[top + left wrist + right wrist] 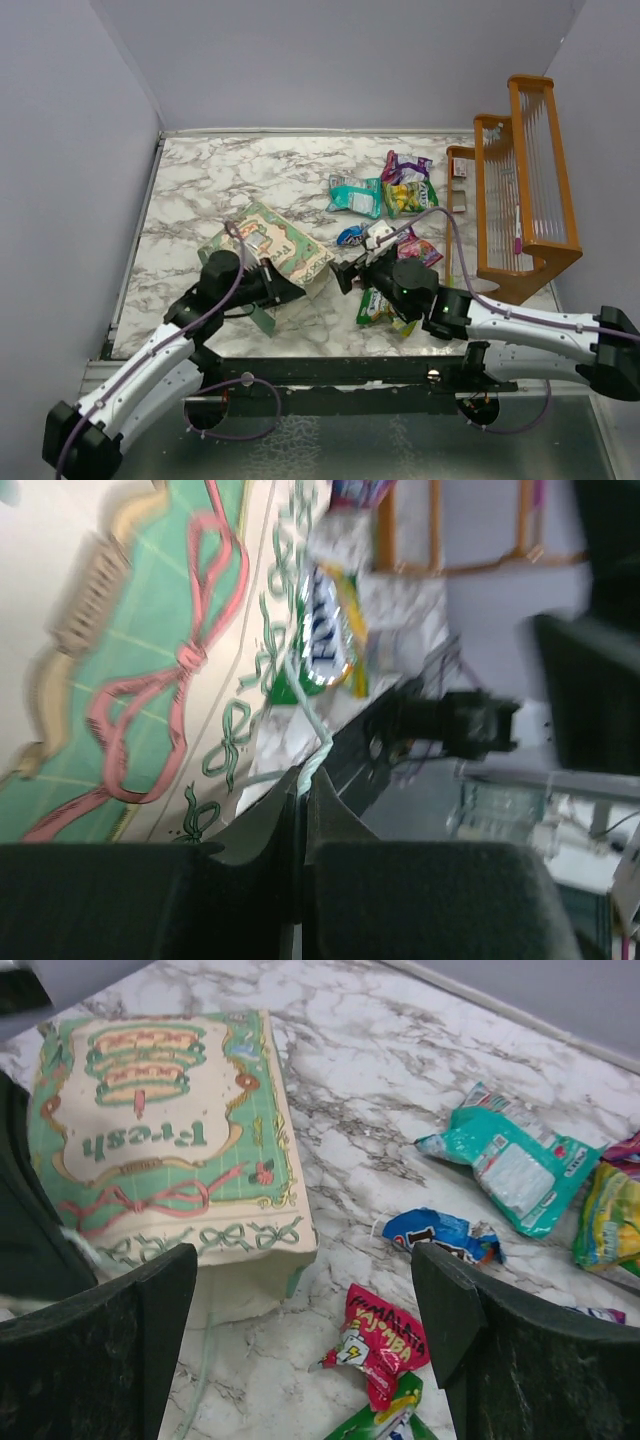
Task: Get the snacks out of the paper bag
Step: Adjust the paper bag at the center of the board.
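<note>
Several snacks (356, 195) already lie on the marble table (220, 180) at two o'clock of the paper bag (268, 243), whose handle the left gripper (302, 780) pinches, while the right gripper (300, 1270) hangs spread and empty; any leftovers inside stay hidden.

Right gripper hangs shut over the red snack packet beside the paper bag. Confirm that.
Not quite: the right gripper is open, jaws spread wide, as the right wrist view shows. The rest holds: it hangs over the red snack packet beside the paper bag.

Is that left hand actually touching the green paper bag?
Touching. The left wrist view shows the left hand closed, pinching a thin pale strip of the paper bag.
</note>
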`<action>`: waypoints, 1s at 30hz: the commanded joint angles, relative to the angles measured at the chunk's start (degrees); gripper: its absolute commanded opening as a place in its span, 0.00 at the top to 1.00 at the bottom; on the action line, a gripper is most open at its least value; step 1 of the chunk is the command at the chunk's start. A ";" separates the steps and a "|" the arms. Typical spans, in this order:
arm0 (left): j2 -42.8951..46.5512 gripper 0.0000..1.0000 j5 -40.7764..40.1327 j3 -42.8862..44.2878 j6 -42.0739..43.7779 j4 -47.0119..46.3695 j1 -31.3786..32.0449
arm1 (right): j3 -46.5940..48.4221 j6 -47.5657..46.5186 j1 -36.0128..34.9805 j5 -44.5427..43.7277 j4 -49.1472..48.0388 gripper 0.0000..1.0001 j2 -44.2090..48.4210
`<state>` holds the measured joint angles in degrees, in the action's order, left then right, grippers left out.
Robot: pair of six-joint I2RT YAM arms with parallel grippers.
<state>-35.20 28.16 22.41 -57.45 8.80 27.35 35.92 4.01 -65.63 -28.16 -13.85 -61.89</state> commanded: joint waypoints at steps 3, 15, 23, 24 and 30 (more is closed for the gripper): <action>-15.17 1.00 -14.57 5.33 5.37 2.37 18.13 | -1.20 -0.85 0.24 -5.03 7.61 0.10 10.29; -6.88 1.00 -30.25 21.03 13.86 16.78 18.88 | -1.02 -3.10 0.25 -4.60 10.01 0.07 14.67; -3.08 1.00 -24.31 13.19 8.69 15.65 18.88 | -3.77 0.43 0.23 -2.53 10.31 0.07 16.31; -2.21 1.00 -26.40 17.52 10.99 17.82 18.88 | -3.92 0.28 0.29 -1.88 9.85 0.07 16.23; -0.02 1.00 -34.19 27.78 14.24 22.30 18.88 | -2.31 -0.58 0.23 0.91 10.46 0.07 15.30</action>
<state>-38.33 0.60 47.46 -44.93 30.30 46.26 32.40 3.01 -65.54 -30.59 -3.40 -46.76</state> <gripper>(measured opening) 0.032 0.928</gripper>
